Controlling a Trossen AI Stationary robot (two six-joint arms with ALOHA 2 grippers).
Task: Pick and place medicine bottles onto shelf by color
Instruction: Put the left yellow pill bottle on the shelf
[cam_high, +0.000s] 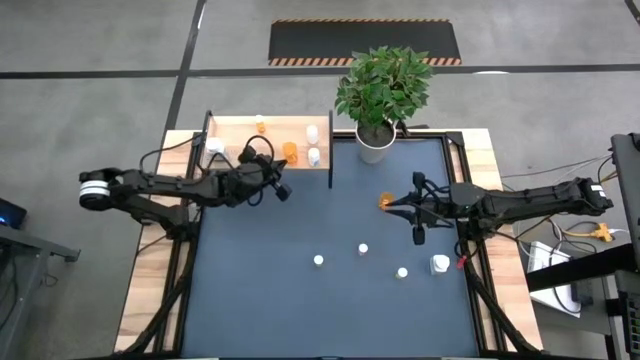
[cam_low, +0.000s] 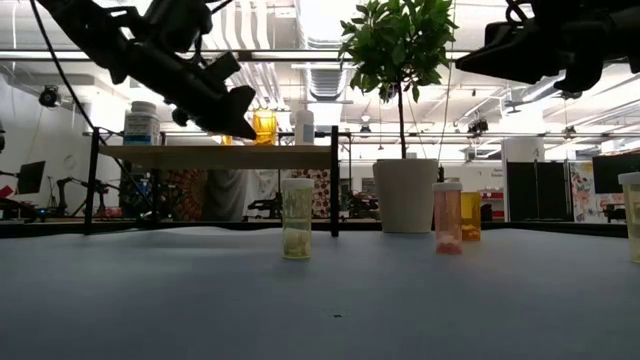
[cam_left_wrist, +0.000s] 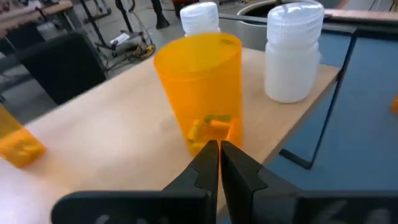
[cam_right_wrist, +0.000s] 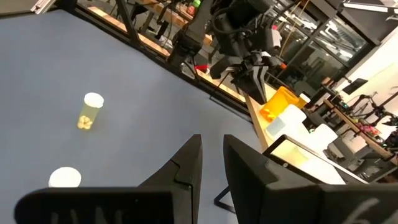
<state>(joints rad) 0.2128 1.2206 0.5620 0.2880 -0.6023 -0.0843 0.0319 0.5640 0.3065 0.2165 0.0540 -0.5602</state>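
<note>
Here, left end effector (cam_left_wrist: 219, 155) closed, empty, beside orange bottle (cam_left_wrist: 202, 93) on shelf (cam_left_wrist: 124, 134), right end effector (cam_right_wrist: 211, 155) slightly parted, empty, above table (cam_high: 330, 290).

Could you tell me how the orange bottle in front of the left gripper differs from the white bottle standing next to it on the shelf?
The orange bottle is see-through amber, with small pieces visible at its bottom; the white bottle is opaque. The orange bottle shows no cap, while the white bottle wears a ribbed white cap. The orange bottle sits right before the shut left gripper; the white bottle stands off to one side. Both stand upright on the shelf.
</note>
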